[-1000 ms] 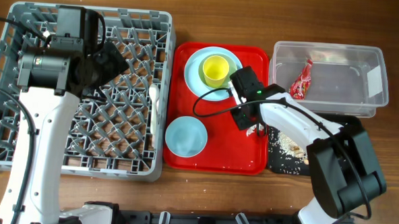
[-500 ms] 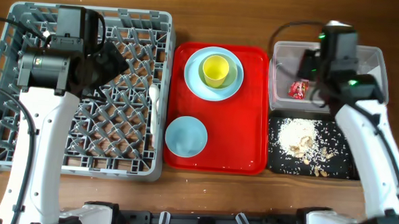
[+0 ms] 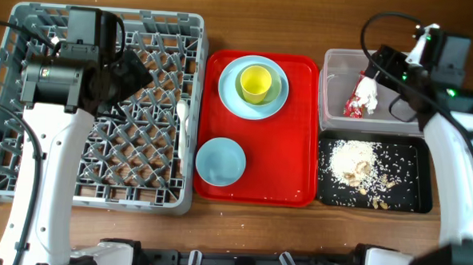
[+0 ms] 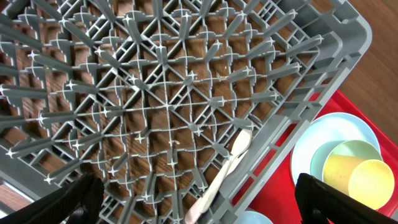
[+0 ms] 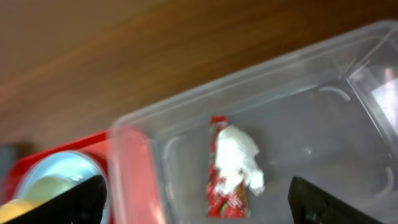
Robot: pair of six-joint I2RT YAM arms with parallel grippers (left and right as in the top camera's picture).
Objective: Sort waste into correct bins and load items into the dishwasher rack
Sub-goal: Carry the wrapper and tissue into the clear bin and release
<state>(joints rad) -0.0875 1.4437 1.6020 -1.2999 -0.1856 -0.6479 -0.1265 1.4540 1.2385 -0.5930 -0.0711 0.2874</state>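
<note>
Inside the clear tub [image 3: 328,88], the crumpled white tissue [image 3: 368,94] lies on top of the red snack wrapper [image 3: 354,104], touching it, near the tub's left wall. Neither is held. The right gripper [image 3: 381,68] hangs above them with its jaws spread wide and nothing between them. Just beside the tub, the black tray [image 3: 411,156] holds the rice scraps [image 3: 353,163], so the waste looks sorted and loading appears to be the step in hand.

On the red serving tray [image 3: 287,167], the yellow-green cup [image 3: 255,82] sits in the pale green bowl [image 3: 280,85], which rests on the light blue plate [image 3: 230,84]. The light blue bowl [image 3: 220,161] stands apart nearer the front. A white spoon [image 3: 183,118] already lies along the right edge of the dishwasher rack [image 3: 26,179]; I cannot make out the fork.

The left gripper [image 3: 135,74] hovers over the rack, also wide open and empty.

To do this well, the right arm should probably rise straight clear of the tub wall before swinging. The cup is best taken first, by its rim, since it tops the stack. Each piece should settle between pegs, away from the spoon.
</note>
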